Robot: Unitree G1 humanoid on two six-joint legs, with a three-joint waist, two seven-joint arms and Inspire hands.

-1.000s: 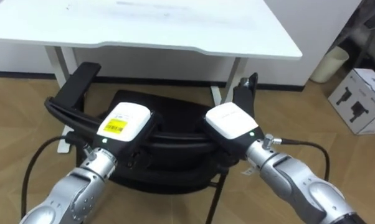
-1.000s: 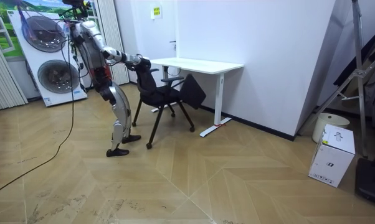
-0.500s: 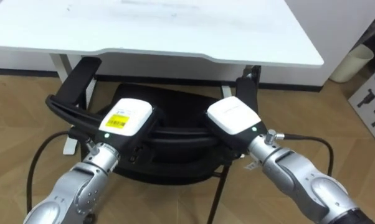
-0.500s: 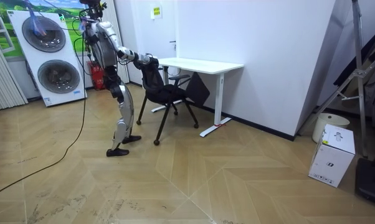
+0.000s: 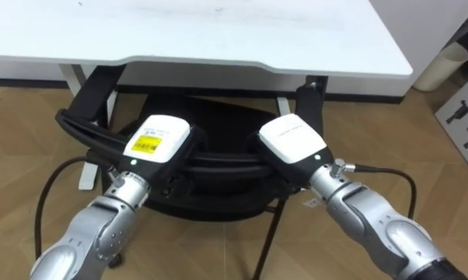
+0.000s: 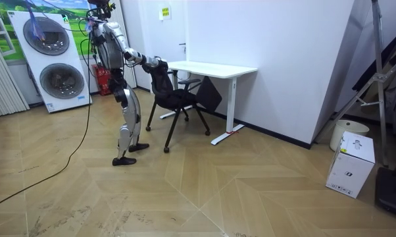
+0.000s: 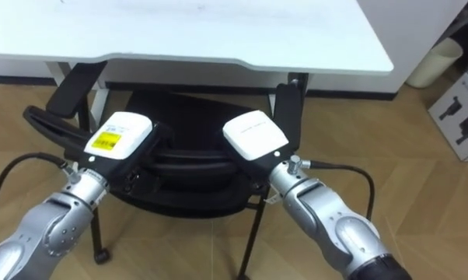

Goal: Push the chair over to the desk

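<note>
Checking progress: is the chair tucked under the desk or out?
Partly in: armrests of the chair run under the desk; its backrest is outside.

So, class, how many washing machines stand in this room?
2, stacked at the room view's left: the upper washing machine sits directly on the lower washing machine.

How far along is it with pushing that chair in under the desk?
Done: the chair's front already sits under the desk, with the armrests reaching its edge. In hand: the left hand and right hand both rest on the backrest top, the robot standing close behind. Left: the backrest and the rear of the seat are outside the desk, but probably only letting go of the backrest remains.
</note>
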